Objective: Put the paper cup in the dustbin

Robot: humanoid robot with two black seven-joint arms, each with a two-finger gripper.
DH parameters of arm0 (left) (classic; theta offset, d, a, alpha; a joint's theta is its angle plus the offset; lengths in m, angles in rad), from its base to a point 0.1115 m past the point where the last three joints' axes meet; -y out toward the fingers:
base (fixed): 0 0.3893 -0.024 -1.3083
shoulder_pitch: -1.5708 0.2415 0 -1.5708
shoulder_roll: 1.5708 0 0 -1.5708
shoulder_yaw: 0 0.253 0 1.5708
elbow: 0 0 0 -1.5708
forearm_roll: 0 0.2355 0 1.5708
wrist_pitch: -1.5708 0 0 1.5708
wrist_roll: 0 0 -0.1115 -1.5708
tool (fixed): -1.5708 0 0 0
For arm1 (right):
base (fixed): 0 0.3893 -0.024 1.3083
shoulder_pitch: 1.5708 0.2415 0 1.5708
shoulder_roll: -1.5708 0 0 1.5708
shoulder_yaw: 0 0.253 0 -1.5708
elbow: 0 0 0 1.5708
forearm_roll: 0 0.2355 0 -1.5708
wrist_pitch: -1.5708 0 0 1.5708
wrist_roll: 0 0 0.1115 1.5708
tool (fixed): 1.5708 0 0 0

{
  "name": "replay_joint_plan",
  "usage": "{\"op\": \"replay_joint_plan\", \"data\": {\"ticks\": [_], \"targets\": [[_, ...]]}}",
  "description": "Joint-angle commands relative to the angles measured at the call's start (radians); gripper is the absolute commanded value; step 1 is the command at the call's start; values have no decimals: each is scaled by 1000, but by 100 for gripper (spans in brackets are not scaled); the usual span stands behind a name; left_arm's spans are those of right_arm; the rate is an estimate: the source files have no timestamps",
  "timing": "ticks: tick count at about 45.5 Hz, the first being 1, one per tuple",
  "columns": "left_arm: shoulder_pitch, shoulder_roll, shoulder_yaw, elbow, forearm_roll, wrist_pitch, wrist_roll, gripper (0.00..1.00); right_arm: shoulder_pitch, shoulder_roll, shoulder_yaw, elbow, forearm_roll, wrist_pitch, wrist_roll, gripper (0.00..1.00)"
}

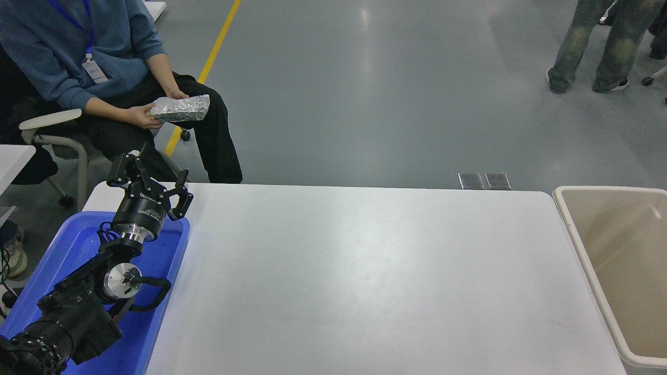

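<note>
My black left gripper (pixel 151 179) hangs over the shallow blue plastic tray (pixel 78 245) on the white desk (pixel 365 276), jaws spread wide, holding nothing.

My left end effector (pixel 151 179) hangs spread open over the blue tray (pixel 78 245) at the bench's (pixel 365 281) left end; the dustbin (pixel 573 208) stands beside its right edge.
</note>
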Motion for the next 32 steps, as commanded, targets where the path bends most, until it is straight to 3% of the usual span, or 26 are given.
{"op": "replay_joint_plan", "data": {"ticks": [1, 32], "targets": [[0, 0, 0, 0, 0, 0, 0, 100, -54, 79, 123, -15, 66, -101, -70, 0], [0, 0, 0, 0, 0, 1, 0, 100, -129, 142, 145, -17, 86, -125, -68, 0]]}}
